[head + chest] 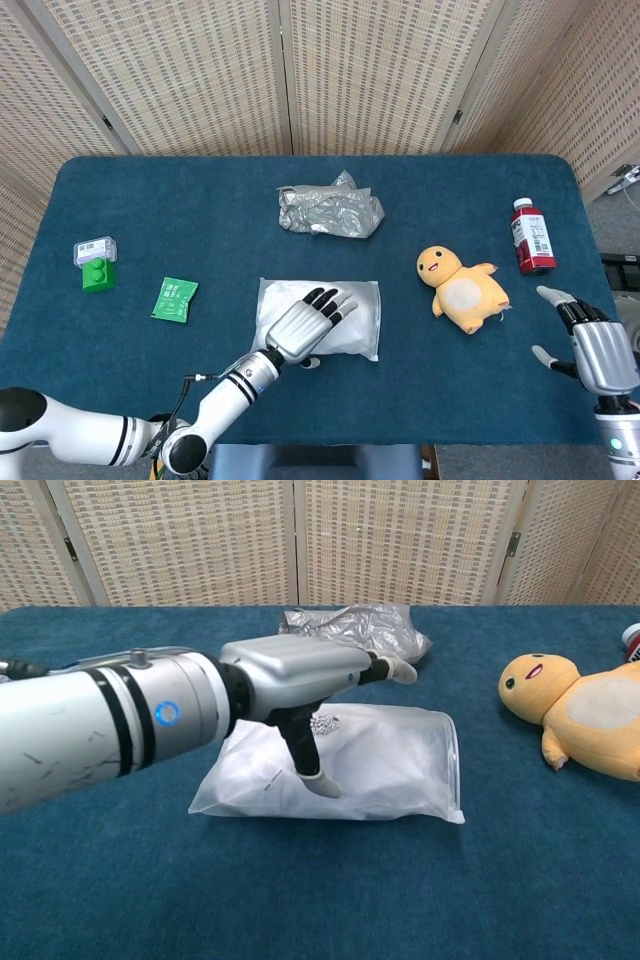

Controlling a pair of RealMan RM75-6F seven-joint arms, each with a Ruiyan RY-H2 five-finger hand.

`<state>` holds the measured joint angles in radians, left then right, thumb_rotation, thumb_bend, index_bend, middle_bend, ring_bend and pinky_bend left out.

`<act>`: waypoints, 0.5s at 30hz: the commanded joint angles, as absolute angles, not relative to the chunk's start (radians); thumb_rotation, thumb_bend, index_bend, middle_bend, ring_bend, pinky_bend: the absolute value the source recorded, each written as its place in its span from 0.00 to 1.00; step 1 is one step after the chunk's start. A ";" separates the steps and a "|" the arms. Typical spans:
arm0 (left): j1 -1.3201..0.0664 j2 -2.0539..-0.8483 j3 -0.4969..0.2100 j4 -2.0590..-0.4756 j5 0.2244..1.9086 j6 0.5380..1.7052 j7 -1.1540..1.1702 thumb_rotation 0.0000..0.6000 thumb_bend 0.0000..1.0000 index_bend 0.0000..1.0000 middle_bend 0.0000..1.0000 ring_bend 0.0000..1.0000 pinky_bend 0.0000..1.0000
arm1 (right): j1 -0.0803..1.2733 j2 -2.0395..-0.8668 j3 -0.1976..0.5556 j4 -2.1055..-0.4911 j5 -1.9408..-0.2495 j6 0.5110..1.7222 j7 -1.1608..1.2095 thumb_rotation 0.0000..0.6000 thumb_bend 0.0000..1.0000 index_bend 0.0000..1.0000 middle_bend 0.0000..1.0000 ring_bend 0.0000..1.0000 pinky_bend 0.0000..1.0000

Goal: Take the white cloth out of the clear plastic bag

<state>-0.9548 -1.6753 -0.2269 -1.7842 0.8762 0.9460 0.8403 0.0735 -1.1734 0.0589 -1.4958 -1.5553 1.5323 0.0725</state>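
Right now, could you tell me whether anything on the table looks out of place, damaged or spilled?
Only the silver bag behind the clear bag looks crumpled and torn open. The yellow toy lies on its back. The red bottle lies on its side, and nothing has spilled.

The blue table (200, 200) carries a clear plastic bag (355, 315), foil bag (330, 210), plush toy (460, 290), red bottle (530, 235), green packet (175, 298) and green block (97, 273).

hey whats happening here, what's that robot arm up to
The robot's left hand hangs over the clear plastic bag with the white cloth still sealed inside, fingers spread, thumb pointing down at it; contact is unclear. Nothing is gripped yet. The right hand sits open near the table's right edge, beyond the yellow plush toy and red juice bottle.
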 commanded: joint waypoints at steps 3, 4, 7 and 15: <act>-1.000 -1.714 -0.221 -1.727 0.816 0.958 0.865 1.00 0.00 0.00 0.00 0.00 0.07 | 0.072 -1.175 0.058 -1.488 -1.554 1.532 0.082 1.00 0.00 0.20 0.26 0.28 0.44; -1.006 -1.719 -0.220 -1.717 0.806 0.958 0.866 1.00 0.00 0.00 0.00 0.00 0.07 | 0.072 -1.175 0.058 -1.487 -1.555 1.532 0.082 1.00 0.00 0.20 0.26 0.28 0.44; -1.023 -1.729 -0.210 -1.689 0.785 0.959 0.871 1.00 0.00 0.00 0.00 0.00 0.07 | 0.071 -1.174 0.057 -1.487 -1.555 1.533 0.083 1.00 0.00 0.20 0.26 0.28 0.44; -1.042 -1.739 -0.166 -1.643 0.778 0.983 0.885 1.00 0.00 0.00 0.00 0.00 0.07 | 0.072 -1.177 0.056 -1.486 -1.554 1.528 0.084 1.00 0.00 0.20 0.26 0.28 0.44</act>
